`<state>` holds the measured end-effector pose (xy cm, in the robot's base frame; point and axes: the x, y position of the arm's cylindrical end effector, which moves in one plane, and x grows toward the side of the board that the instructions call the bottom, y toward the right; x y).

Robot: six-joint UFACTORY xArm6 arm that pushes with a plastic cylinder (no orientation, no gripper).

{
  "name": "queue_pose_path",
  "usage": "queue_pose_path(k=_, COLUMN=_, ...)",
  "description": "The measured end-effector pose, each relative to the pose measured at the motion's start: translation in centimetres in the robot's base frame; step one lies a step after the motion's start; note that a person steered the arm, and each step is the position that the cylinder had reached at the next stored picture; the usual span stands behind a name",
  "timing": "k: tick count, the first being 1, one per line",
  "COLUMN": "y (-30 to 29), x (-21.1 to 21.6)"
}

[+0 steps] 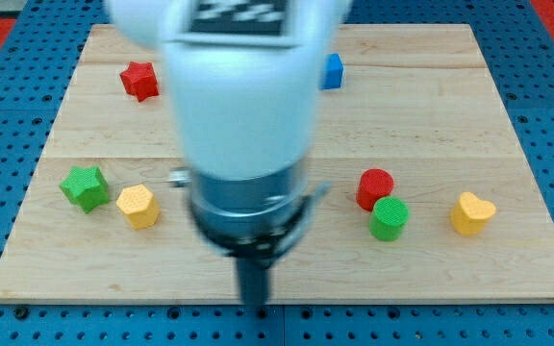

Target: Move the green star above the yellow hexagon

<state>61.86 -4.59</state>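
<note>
Near the view's bottom centre, my tip (253, 306) is seen at the wooden board's (431, 115) front edge, blurred, hanging below the large white arm body (243, 106) that hides much of the middle of the board. No fingers are fitted; only a bare rod is carried, so nothing is clasped or let go, and no block is touched at present.

The green star (85, 186) is found at the view's left, just beside the yellow hexagon (138, 206), apparently touching or nearly so, and slightly higher and to the left of it. My tip is well apart from both, to their right and lower.

Other blocks noted: a red star (139, 80) at upper left, a blue block (332, 71) partly hidden behind the arm, a red cylinder (375, 187) touching a green cylinder (390, 218) at the right, and a yellow heart (472, 212) further right.

Step judged in hand: approach, not yet contact. A good push is thought to need my tip brought round to the star's left side, skirting below the hexagon without nudging it. The star is then best shoved rightward and a little upward, through its centre so that spin is limited, until it sits directly above the hexagon. Short strokes are advised, since the pair is so close that the hexagon is easily dragged along.
</note>
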Motion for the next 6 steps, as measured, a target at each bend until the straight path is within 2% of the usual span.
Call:
queue_pose_path(k=1, y=-9.8, x=-1.0)
queue_pose_path(k=2, y=-21.9, x=-2.7)
queue_pose_path(k=3, y=-21.1, x=-9.5)
queue_pose_path(k=5, y=-11.6, x=-14.5)
queue_pose_path(k=6, y=-20.3, x=-10.6)
